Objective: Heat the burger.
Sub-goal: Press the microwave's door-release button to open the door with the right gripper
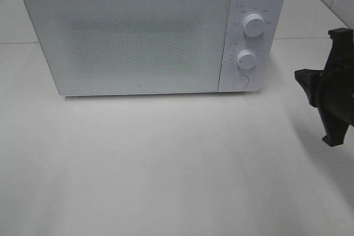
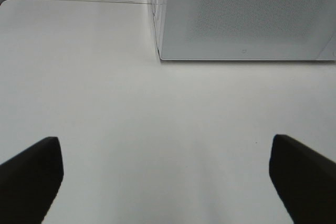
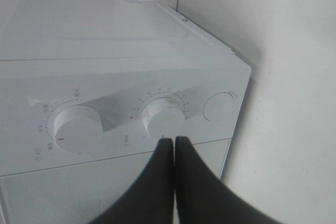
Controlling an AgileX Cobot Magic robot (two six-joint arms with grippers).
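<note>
The left pincer (image 2: 164,145) is spread wide and holds nothing. It hangs low over bare bench (image 1: 166,164). Ahead of it and a little to its right stands a white microwave oven (image 1: 133,37), and only the oven's near corner and part of its door come into the wrist view.

The door (image 1: 127,40) is shut flush with the cabinet. Its speckled pane shows nothing of the inside. The burger appears in none of the three views: it is not on the bench in front of either pincer, and I cannot tell whether it sits behind the pane. With the door shut and no food outside, it has probably been loaded already.

To the right of the door is the control strip, with an upper dial (image 1: 253,26), a lower dial (image 1: 246,59) and a round button (image 1: 239,80) below them.

The right pincer (image 3: 174,141) is pressed narrow, its two fingers together with nothing between them. In its own wrist view the tips point at the rim of the lower dial, just ahead of them. From the high view it looks to stand off to the right of the strip, so contact seems unlikely, though I cannot be sure.

If the burger is inside, loading and closing are done. Setting the dial to start the heat is not yet done, and taking the food out would follow.
</note>
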